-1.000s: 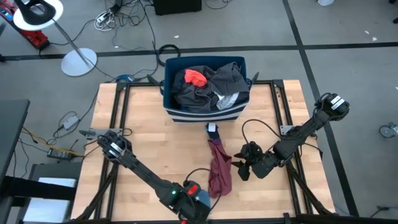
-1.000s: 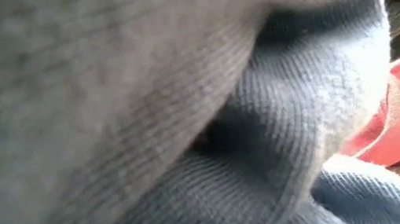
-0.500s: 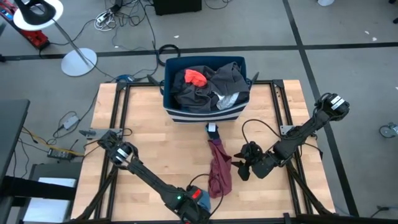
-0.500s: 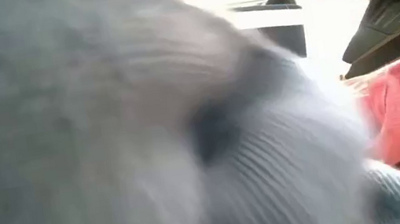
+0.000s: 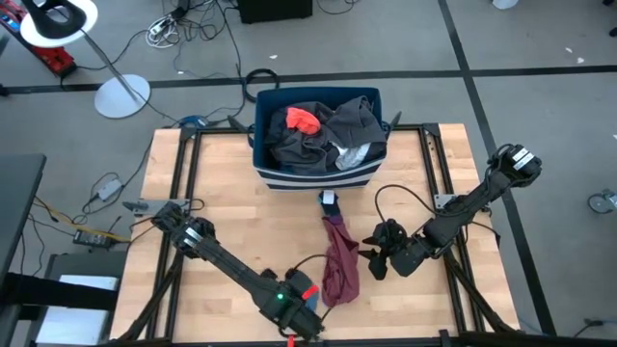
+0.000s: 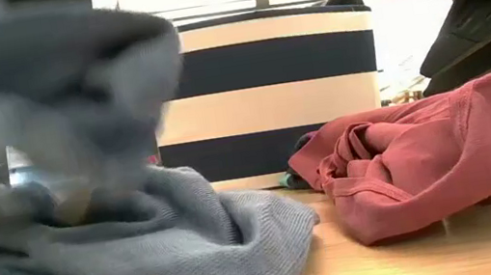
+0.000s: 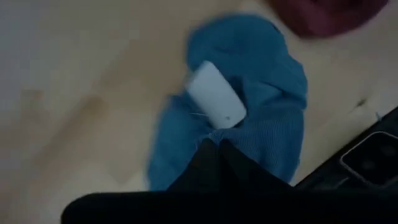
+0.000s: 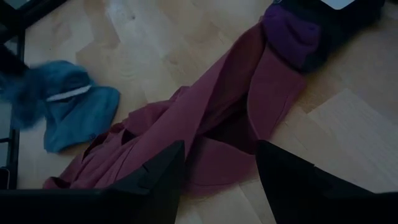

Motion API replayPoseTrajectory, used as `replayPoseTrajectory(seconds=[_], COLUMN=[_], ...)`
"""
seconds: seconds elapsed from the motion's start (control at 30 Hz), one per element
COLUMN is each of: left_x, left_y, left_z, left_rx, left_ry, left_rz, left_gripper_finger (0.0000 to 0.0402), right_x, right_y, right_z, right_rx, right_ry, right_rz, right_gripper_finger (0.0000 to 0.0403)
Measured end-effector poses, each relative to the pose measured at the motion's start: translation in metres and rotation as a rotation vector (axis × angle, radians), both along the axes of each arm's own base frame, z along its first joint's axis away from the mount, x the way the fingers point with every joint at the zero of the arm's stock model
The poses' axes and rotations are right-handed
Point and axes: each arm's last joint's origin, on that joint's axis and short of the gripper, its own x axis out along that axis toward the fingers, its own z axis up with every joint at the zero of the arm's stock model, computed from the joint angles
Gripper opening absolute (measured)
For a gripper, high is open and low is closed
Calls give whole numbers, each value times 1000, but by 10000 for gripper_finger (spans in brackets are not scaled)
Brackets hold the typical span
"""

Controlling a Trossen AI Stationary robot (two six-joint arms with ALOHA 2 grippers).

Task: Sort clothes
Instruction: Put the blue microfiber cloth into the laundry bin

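Observation:
A blue ribbed garment (image 7: 261, 93) with a white label (image 7: 216, 102) lies at the table's near edge (image 6: 194, 252). My left gripper (image 5: 303, 312) stands over it, pointing down and shut on its cloth. To its right a maroon garment (image 5: 339, 260) lies stretched out on the wood (image 8: 211, 118). My right gripper (image 5: 378, 262) waits just right of the maroon garment, open, with nothing between its fingers (image 8: 165, 174). More clothes fill the striped blue bin (image 5: 318, 178) at the far edge. My left gripper pinches a bunch of the blue garment's cloth beside the white label (image 7: 208, 140) between its two fingers, coming from above and pointing down. The pinched part (image 6: 45, 99) is raised off the table. The rest of the garment (image 6: 224, 258) still lies slack on the wood.
A small dark and purple piece (image 8: 292, 28) lies at the maroon garment's far end, in front of the bin (image 6: 267, 85). Bare wood (image 5: 231, 212) lies left of the maroon garment. Black frame rails (image 5: 439, 164) run along the table's sides.
My left gripper has shut on the blue garment and risen a little. The cloth that filled the low view has been drawn up and toward that view's left, so the bin and the maroon garment now show. My right gripper has kept still.

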Motion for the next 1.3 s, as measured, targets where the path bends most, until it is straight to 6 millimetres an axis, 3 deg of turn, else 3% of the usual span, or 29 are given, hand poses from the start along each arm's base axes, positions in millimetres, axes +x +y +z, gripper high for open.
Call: replayPoseTrajectory(seconds=[0.2,0.57,0.97,1.3], left_x=[-7,-29,-47,-64], left_y=[24,98,194,272], left_z=[63,147,203,252], left_rx=[82,189,283,413], left_ry=[-87,-284,-405,-652], left_rz=[-68,-54,-10,50], left_gripper_finger=[1,0,0,0], right_x=[0,0,1,1], right_y=[0,-1,-2,-2], right_z=[0,0,0,0], right_rx=[0,-2,-10,-11], right_ry=[0,-2,1,1], right_rz=[-2,-5,-7,-6], right_gripper_finger=[199,199,199,199])
